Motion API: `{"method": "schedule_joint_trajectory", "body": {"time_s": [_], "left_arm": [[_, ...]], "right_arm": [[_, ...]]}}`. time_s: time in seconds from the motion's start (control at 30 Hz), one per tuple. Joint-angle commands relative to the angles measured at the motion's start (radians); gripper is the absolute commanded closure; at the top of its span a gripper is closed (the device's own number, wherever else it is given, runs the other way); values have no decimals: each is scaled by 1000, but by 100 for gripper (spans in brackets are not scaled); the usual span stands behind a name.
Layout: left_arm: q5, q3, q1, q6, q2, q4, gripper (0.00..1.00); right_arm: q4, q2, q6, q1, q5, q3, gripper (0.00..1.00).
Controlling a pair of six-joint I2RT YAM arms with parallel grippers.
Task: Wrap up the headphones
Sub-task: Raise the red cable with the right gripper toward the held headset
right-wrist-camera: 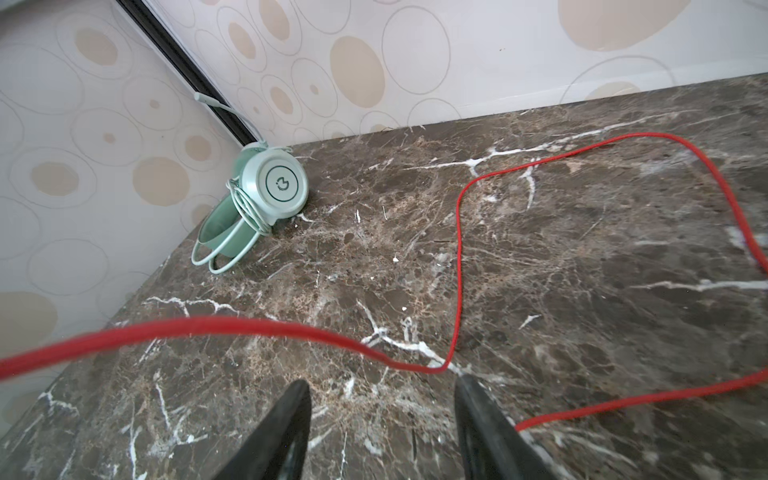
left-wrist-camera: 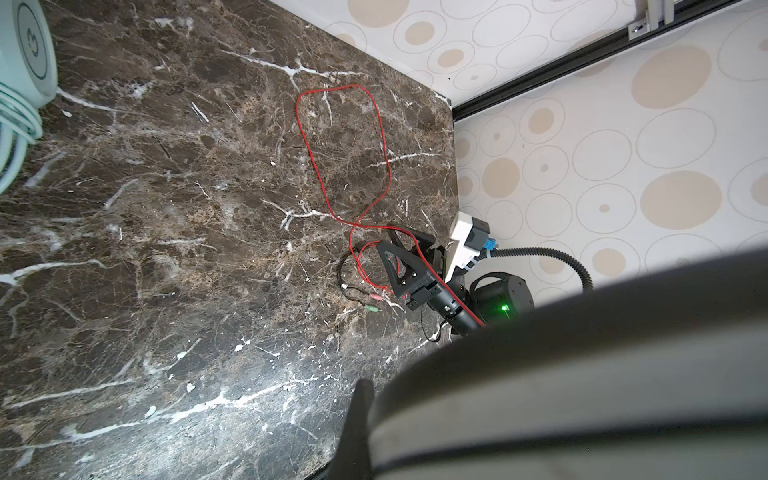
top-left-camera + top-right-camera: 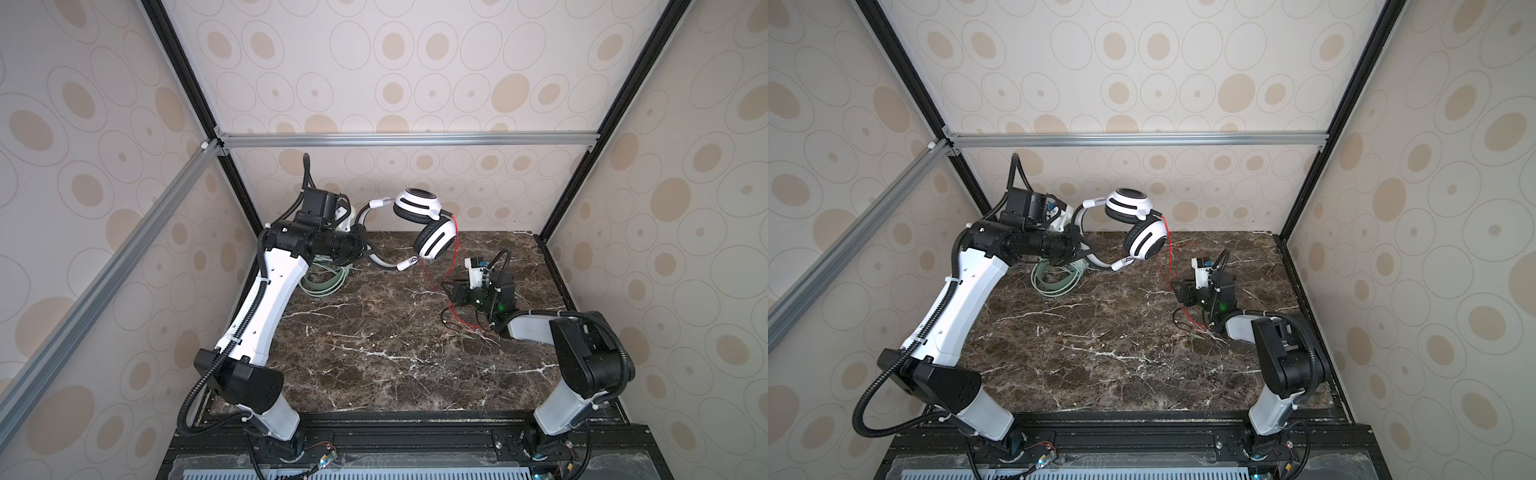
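The left tool (image 3: 362, 252) is clamping the headband (image 3: 380, 262) of the white-and-black headset (image 3: 436, 243) and holding it raised above the rear of the table (image 3: 374, 361). In both top views the two ear cups (image 3: 417, 203) are hanging close together, one higher than the other, to the right of that tool. In the left wrist view the headband is filling the foreground as a broad blurred arc beside one dark finger (image 2: 358, 415).

The red cable (image 3: 454, 232) is dropping from the ear cups to the table, where it is lying in a loose loop and running on toward the right tool (image 1: 383, 382). It is ending in thin dark leads, with a pink plug (image 2: 376, 296) and a green plug (image 2: 371, 308) lying just beside that tool.

The right tool is sitting low over the right side of the table, its jaws standing apart with nothing between them. In the right wrist view the red cable is bending just in front of the fingertips; it may be brushing one tip, though the view is too close to be sure.

The mint-green headset (image 1: 274, 187) is resting in the table's rear left corner with its pale green cable (image 1: 245, 208) wound around it, well apart from the right tool. In both top views the left arm (image 3: 266, 307) is covering most of it, with only the cable loops showing beside the arm.
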State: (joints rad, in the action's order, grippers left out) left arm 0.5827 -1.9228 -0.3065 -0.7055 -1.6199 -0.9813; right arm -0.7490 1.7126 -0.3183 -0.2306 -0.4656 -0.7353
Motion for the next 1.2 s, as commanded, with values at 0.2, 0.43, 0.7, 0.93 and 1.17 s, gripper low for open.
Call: {"method": "schedule_joint_trajectory", "body": {"time_s": [0.2,0.43,0.7,0.93,1.17], "left_arm": [[55,-13,14,-5,40,46,100],[65,-7,18,-7,35,42,100],[75,-11,19,-22,20,41,100],[-29,0,27,-38,5,43,100],[-364,47,26,-30,-14,54,100]], "right_arm": [[-171,79,-82,-1,-47,-62,42],[-222,115,-109,-2,-56,-80,47],[-295,119,-112,-13,-110,-51,70],[-195,-64,-35,-17,-90,117,91],[427,-452,203,-89,133,162,100]]}}
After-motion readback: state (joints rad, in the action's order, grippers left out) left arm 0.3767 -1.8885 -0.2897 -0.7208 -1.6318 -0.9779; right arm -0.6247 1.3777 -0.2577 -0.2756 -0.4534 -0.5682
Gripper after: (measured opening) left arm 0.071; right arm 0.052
